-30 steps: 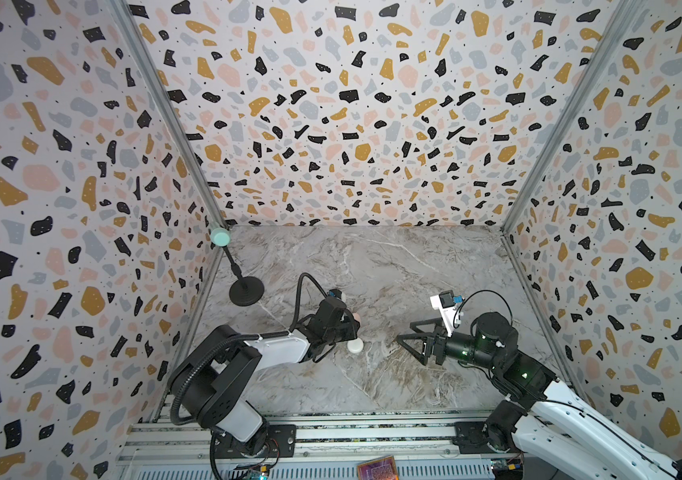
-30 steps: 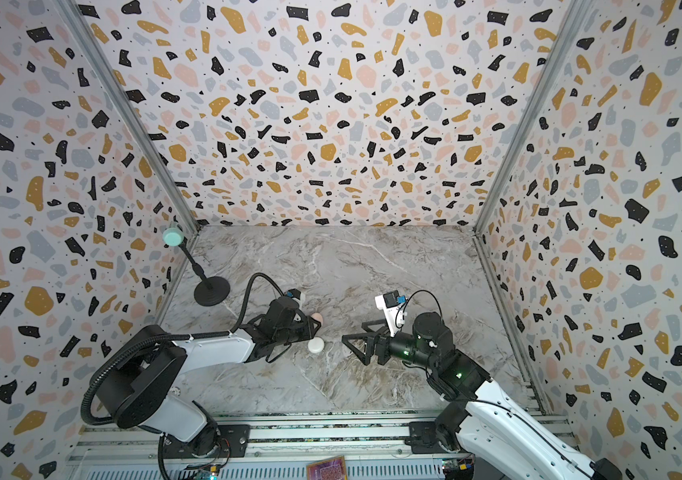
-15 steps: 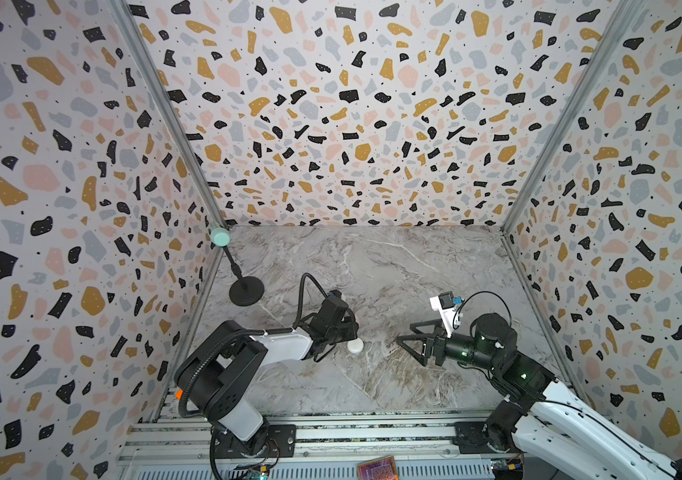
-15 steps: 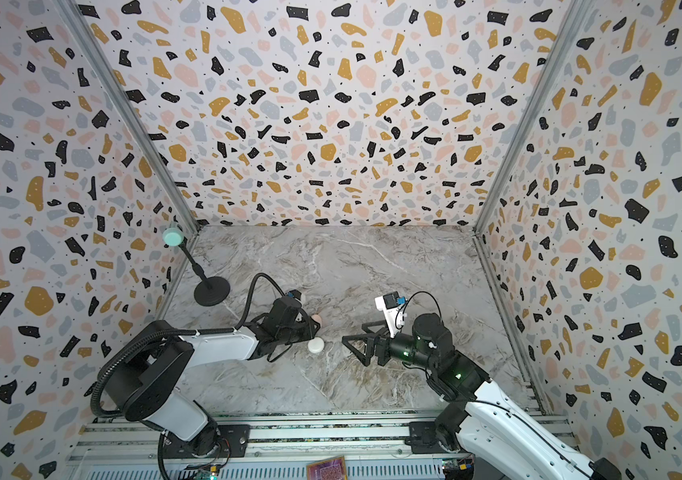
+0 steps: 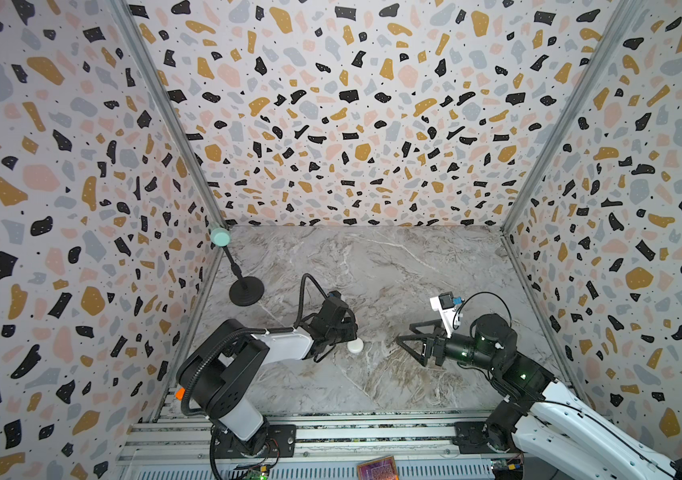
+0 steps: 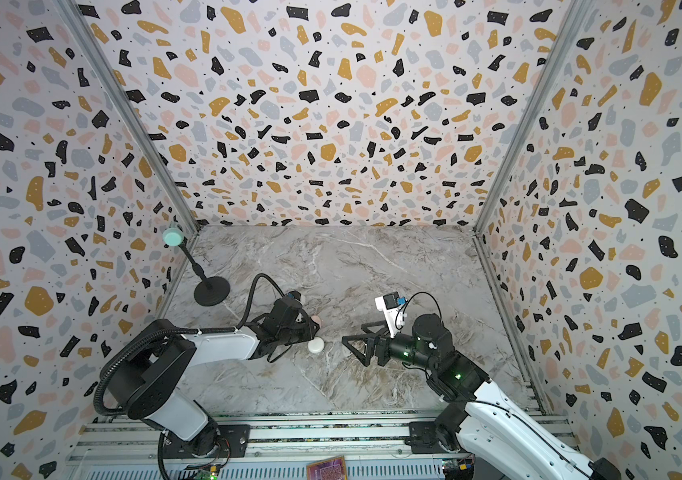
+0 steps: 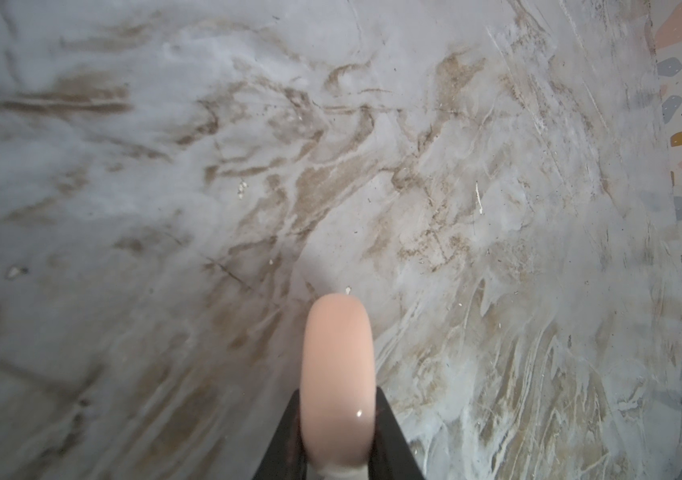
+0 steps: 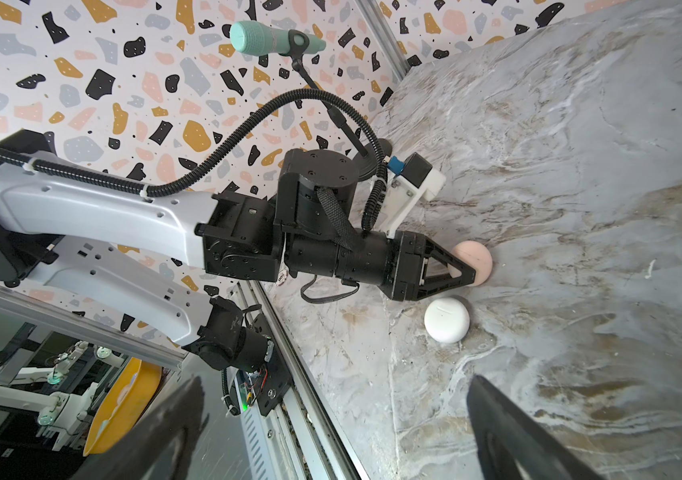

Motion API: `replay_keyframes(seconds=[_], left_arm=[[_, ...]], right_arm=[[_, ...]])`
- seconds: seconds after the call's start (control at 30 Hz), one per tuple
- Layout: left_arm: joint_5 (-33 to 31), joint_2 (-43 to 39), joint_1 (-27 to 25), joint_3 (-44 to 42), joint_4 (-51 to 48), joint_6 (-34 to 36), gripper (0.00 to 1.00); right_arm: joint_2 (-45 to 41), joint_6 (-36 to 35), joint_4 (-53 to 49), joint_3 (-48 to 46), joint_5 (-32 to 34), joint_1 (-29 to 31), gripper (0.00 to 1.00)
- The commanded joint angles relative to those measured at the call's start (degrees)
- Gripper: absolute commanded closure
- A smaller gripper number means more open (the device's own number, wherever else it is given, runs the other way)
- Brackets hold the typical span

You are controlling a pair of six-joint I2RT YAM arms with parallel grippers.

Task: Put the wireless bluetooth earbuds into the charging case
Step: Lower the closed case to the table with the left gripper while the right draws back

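Note:
My left gripper point(image 7: 337, 399) is shut on a round pale pink charging case point(image 7: 337, 374), held on edge low over the marble table. The right wrist view shows that gripper point(image 8: 470, 272) with the pink case point(image 8: 474, 257) between its black fingers. A round white case point(image 8: 446, 319) lies closed on the table just beside it, seen in both top views point(image 5: 355, 345) point(image 6: 315, 345). A sliver of the pink case point(image 6: 317, 321) shows in a top view. My right gripper point(image 5: 406, 334) point(image 8: 335, 380) hovers open and holds nothing, to the right of the cases. The earbuds are out of view.
A black microphone stand point(image 5: 246, 291) with a mint-green head point(image 5: 220, 237) stands at the table's back left. Terrazzo-patterned walls close in three sides. An aluminium rail point(image 5: 331, 432) runs along the table's front edge.
The left arm's elbow has shifted slightly while its gripper keeps the pink case at the same spot. The right arm has not moved.

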Motion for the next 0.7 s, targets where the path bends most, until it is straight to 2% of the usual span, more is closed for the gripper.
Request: replay_keyframes(seconds=[0.0,0.2,0.67], left_arm=[[-0.45,0.96,0.51,1.53,-1.05,0.53,0.89],[-0.16,0.27,0.51,1.76,-2.27,0.95,0.79],[-0.16,-0.14,0.51,2.26,-4.65,1.90,0.68]], right_arm=[[-0.97,0.16,1.31,0.04,-0.83,-0.15,0.01],[-1.02,0.25,1.37,0.14,-1.10,-0.17,0.01],[-1.17,0.64,1.91,-0.06,-1.62,-0.14,0.01]])
